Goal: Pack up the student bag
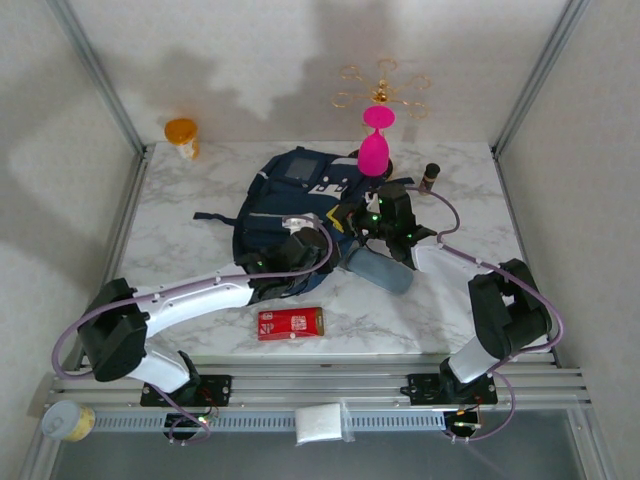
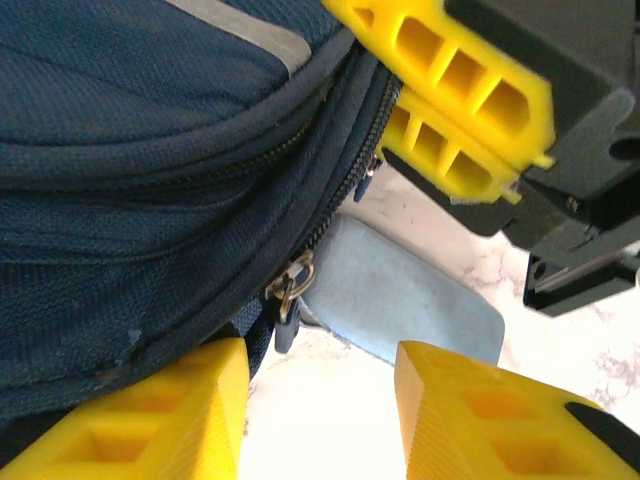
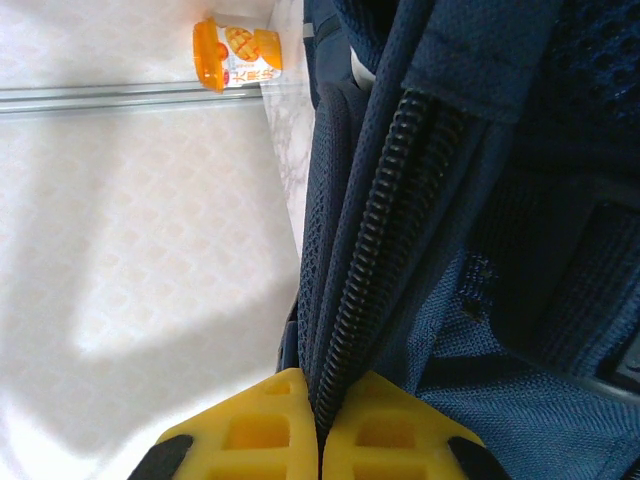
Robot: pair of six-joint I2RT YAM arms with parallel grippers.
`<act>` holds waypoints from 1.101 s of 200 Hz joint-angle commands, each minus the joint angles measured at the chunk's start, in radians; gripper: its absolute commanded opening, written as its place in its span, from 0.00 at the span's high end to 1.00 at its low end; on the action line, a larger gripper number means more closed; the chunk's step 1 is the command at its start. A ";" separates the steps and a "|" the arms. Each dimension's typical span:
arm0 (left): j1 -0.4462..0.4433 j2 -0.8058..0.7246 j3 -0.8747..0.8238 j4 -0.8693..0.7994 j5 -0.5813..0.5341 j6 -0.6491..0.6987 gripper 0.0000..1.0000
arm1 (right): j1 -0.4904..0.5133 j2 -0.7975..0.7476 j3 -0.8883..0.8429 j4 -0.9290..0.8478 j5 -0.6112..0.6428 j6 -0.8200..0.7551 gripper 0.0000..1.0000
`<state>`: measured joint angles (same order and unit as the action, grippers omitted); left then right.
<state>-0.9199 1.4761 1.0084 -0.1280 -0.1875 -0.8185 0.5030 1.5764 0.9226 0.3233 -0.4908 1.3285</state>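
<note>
The student bag (image 1: 290, 205) is lying at the middle of the marble table (image 1: 190, 200). The right gripper (image 3: 320, 425) is pinching its zipper edge (image 3: 385, 230), both yellow fingers pressed together on the coil. The left gripper (image 2: 320, 420) is hovering at the bag's 5 o'clock side with its fingers spread, holding nothing. Between those spread fingers, the left wrist view is showing a zipper pull (image 2: 290, 290) and the light-blue pencil case (image 2: 410, 295), which is lying on the marble right against the bag's edge. Whether it is partly tucked beneath is hard to tell. The main risk, as I am judging it, is the pinch slipping: the fingers are gripping only a narrow strip, so a hard pull could be freeing the fabric and letting the mouth drop shut. The two grippers are also working very near each other, so a careless reach could be knocking them together. A slightly misplaced close by the left one may be catching fabric instead of the zipper pull. Dragging the bag could also be toppling the pink goblet (image 1: 375, 140) near its 1 o'clock.
</note>
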 commanded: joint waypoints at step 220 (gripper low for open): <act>0.036 0.002 -0.011 0.092 -0.147 0.012 1.00 | 0.013 0.012 0.033 0.138 -0.001 0.024 1.00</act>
<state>-0.9184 1.5719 1.0252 -0.0467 -0.3298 -0.8333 0.5140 1.5909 0.9226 0.3782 -0.4381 1.3762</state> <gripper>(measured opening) 0.081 0.057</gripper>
